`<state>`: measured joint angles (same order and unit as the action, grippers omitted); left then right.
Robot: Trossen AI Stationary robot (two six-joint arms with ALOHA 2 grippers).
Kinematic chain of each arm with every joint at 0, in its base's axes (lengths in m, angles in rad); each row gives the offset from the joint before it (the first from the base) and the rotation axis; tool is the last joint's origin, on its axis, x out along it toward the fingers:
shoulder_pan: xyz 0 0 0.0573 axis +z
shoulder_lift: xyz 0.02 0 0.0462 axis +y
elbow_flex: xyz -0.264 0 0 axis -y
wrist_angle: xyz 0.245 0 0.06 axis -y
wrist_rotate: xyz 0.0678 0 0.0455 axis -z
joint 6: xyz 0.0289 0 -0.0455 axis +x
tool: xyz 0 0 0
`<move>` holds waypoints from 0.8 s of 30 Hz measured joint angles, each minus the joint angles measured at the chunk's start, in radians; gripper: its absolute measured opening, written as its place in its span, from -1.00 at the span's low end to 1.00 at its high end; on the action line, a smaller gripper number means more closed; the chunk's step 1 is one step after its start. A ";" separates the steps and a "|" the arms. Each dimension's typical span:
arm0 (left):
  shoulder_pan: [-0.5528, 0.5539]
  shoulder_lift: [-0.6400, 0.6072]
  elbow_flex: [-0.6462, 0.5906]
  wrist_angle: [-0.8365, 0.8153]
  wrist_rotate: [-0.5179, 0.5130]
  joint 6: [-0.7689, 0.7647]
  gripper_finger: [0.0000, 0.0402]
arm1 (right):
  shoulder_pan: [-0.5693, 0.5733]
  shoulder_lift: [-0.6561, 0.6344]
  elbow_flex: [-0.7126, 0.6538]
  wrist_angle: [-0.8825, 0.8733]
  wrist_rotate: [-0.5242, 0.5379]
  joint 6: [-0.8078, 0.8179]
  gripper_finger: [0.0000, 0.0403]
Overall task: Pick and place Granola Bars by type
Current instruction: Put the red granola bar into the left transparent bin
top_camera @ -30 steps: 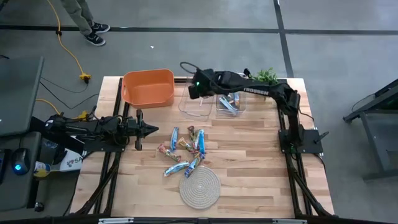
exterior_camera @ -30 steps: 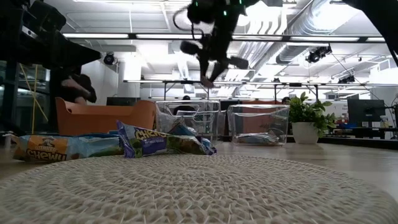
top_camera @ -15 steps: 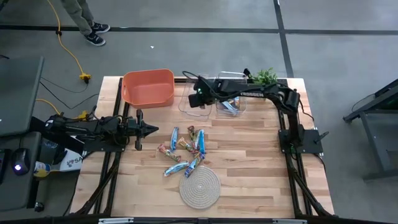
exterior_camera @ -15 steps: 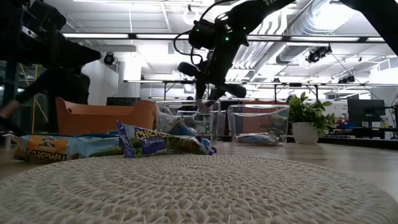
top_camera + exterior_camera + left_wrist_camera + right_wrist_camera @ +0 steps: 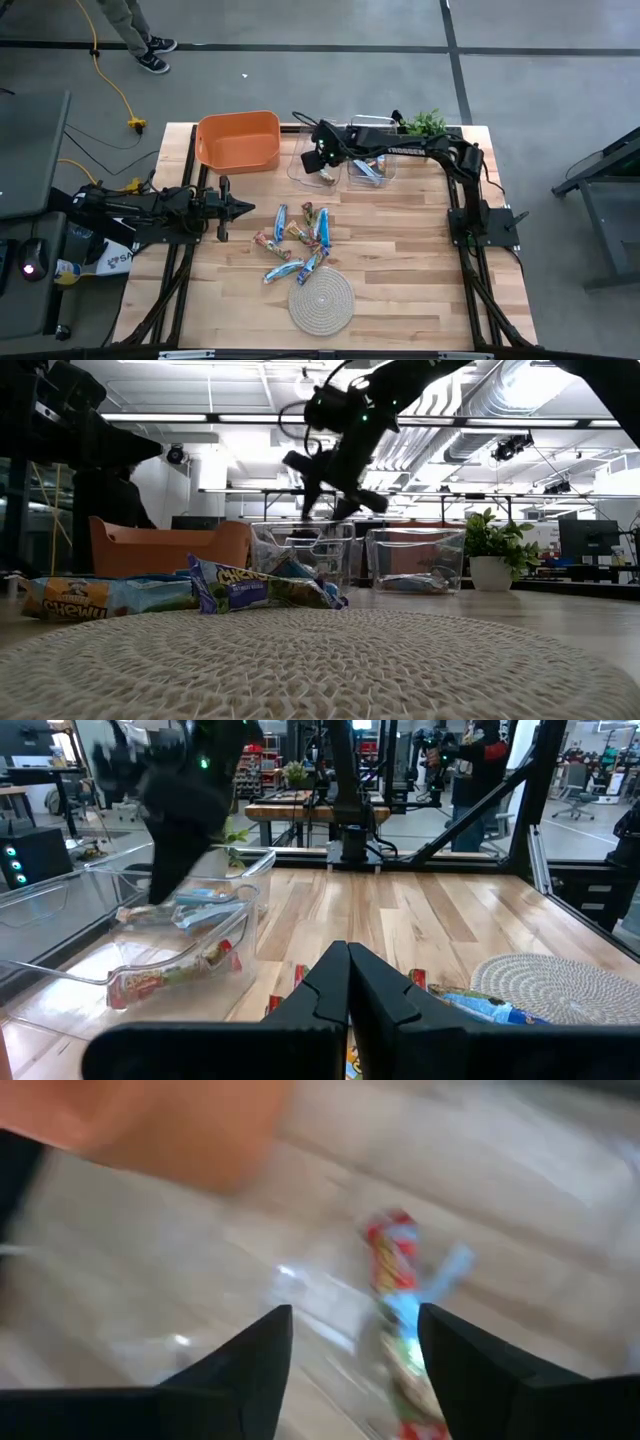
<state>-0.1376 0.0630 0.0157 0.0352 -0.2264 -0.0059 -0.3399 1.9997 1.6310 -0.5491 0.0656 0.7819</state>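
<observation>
Standing along the far edge of the wooden desk are three containers: an orange bin at the left, then two clear plastic boxes side by side. The orange bin shows nothing inside from above. The left clear box holds one red-wrapped bar, lying along its floor in the left wrist view and blurred but visible between the fingers in the right wrist view. The right clear box holds a few blue-silver bars lying together.

Above the left clear box hangs the right hand, its two fingers spread apart with nothing between them; the red bar lies just below it on the box floor, apart from the fingers. In the low view this hand hangs over the box rim.

Out on the open desk, well apart from the right hand, the loose Granola Bars lie in a scattered cluster in the middle, blue-silver and red-orange wrappers mixed, some touching or overlapping. Just in front of them sits a round coiled rope mat.

At the left side of the desk the left hand hovers with fingers pressed together, holding nothing, pointing toward the cluster, which lies near it. A potted plant stands at the far right corner.
</observation>
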 joint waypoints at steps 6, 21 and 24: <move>0.000 0.000 0.000 0.000 0.000 0.000 -1.00 | 0.054 -0.100 0.000 0.087 -0.008 -0.177 0.05; 0.000 0.000 0.000 0.000 0.000 0.000 -1.00 | 0.248 -0.191 0.001 0.093 -0.154 -0.237 0.05; 0.000 0.000 0.000 0.000 0.000 0.000 -1.00 | 0.308 -0.188 0.001 0.090 -0.127 -0.276 0.05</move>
<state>-0.1377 0.0628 0.0157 0.0350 -0.2268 -0.0060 -0.0318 1.8117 1.6318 -0.4586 -0.0613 0.5061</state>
